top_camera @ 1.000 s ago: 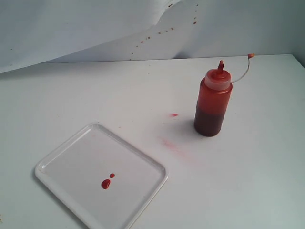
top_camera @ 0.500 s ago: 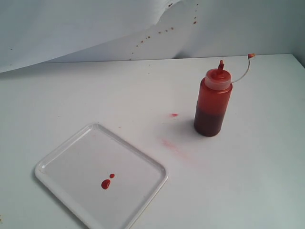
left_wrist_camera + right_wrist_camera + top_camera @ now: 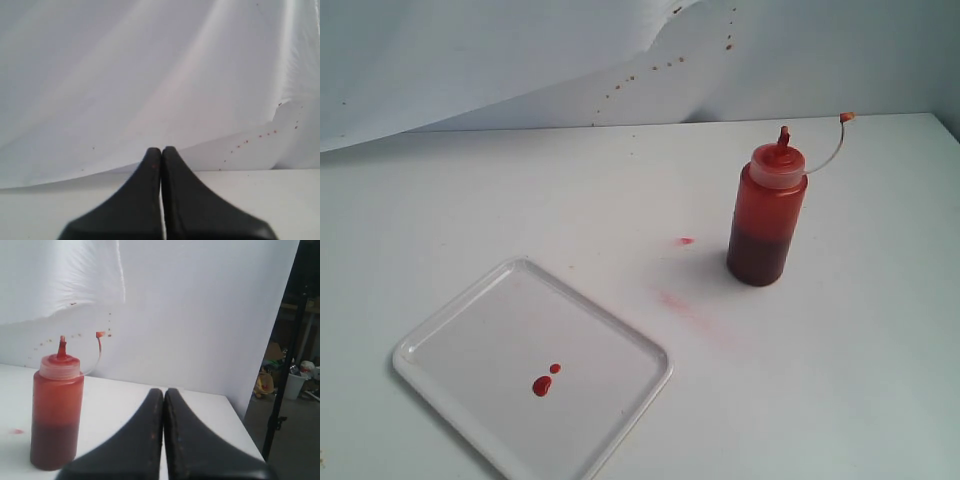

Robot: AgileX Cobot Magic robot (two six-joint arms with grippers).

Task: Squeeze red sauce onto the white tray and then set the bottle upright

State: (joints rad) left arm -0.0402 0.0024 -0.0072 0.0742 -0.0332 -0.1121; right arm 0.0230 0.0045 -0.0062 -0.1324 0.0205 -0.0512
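Note:
The bottle (image 3: 767,215) stands upright on the white table, right of centre, its red nozzle up and its cap strap curving off to the right; it also shows in the right wrist view (image 3: 56,412). The white tray (image 3: 470,325) lies at the front left with two small blobs of red sauce (image 3: 543,384) on it. Neither arm appears in the exterior view. My left gripper (image 3: 161,150) is shut and empty, facing the white backdrop. My right gripper (image 3: 163,391) is shut and empty, well apart from the bottle.
Faint pinkish smears (image 3: 685,305) mark the table between tray and bottle. A white sheet backdrop (image 3: 520,60) with small red specks hangs behind. The table's right edge (image 3: 240,425) drops off to a cluttered room and a black stand (image 3: 285,390).

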